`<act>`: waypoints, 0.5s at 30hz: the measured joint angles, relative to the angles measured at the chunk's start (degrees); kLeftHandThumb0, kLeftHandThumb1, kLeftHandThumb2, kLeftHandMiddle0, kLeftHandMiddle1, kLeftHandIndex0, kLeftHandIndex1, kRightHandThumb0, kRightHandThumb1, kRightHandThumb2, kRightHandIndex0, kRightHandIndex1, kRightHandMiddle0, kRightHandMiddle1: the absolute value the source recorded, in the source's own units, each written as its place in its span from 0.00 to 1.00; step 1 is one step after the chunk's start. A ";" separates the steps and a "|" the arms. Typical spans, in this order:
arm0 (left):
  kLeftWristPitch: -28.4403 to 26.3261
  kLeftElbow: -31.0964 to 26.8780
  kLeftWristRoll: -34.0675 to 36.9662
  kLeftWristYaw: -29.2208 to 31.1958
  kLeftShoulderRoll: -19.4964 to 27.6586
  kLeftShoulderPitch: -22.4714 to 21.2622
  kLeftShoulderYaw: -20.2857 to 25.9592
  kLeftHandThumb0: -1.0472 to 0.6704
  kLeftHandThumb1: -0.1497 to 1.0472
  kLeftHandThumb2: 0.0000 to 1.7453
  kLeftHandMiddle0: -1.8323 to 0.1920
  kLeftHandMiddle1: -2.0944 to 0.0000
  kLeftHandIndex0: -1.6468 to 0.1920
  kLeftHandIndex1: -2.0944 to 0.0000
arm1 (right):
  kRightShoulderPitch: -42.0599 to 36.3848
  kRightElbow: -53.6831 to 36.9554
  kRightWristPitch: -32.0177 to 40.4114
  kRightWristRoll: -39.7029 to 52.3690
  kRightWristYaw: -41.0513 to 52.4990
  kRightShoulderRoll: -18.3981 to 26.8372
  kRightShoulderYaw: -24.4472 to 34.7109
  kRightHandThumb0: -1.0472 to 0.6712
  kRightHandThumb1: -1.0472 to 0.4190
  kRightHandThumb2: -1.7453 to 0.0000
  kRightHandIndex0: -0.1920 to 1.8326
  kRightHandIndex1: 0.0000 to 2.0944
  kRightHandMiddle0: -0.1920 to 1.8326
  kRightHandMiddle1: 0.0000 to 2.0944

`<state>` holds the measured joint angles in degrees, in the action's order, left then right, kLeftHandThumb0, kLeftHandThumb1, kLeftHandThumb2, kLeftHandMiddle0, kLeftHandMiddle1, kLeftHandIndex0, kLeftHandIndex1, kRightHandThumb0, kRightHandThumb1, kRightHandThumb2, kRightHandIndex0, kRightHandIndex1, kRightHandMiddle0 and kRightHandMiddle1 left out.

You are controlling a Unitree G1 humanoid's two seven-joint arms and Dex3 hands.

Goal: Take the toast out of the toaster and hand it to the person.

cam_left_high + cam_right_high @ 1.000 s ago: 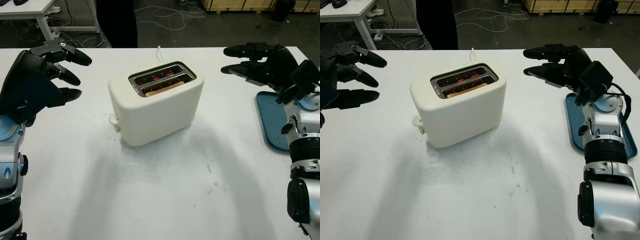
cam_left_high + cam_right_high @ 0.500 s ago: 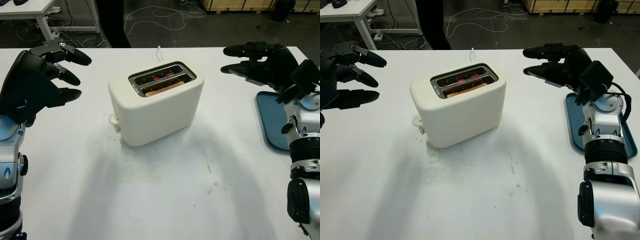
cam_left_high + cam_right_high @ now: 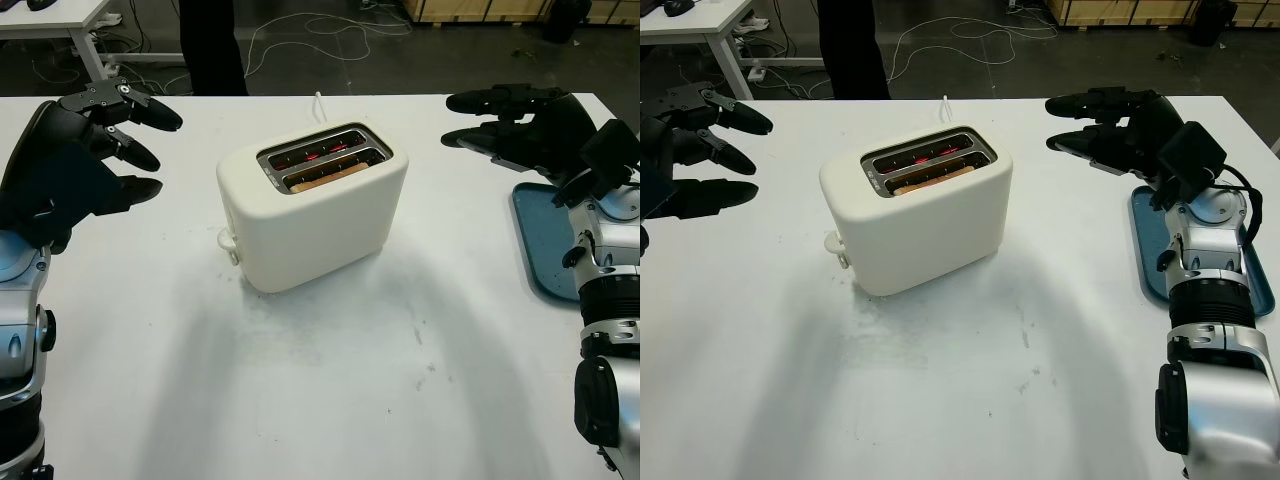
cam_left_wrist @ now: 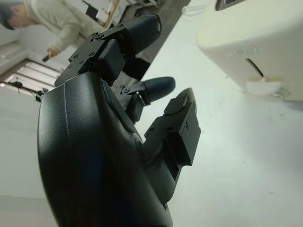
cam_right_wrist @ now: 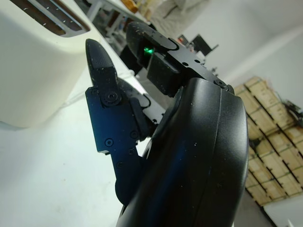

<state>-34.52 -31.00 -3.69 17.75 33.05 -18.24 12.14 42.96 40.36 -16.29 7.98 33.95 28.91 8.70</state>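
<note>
Inside the toaster point(image 3: 312, 205), toast point(image 3: 328, 177) stands on edge, slot-aligned.

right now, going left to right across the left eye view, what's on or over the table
left hand, open, over the table's left edge → toaster with toast in its nearer slot → right hand, open, over the far right → blue tray

No readable text, label, brand, number or sign appears on anything in these views.
</note>
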 measured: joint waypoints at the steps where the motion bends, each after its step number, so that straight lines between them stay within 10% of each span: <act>1: 0.01 0.00 0.00 0.00 0.00 0.00 0.01 0.92 0.89 0.09 0.67 0.39 0.64 0.53 | 0.00 0.00 0.00 0.00 0.00 0.00 0.00 0.38 0.12 1.00 0.62 0.00 0.55 0.00; 15: -0.02 -0.09 -0.02 0.00 0.00 0.00 0.00 0.91 0.89 0.08 0.66 0.39 0.64 0.54 | 0.00 0.00 -0.02 -0.02 -0.02 0.00 -0.01 0.37 0.12 1.00 0.61 0.00 0.54 0.00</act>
<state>-34.54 -31.08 -3.70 17.75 33.05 -18.24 12.14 42.96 40.36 -16.30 7.97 33.93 28.91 8.69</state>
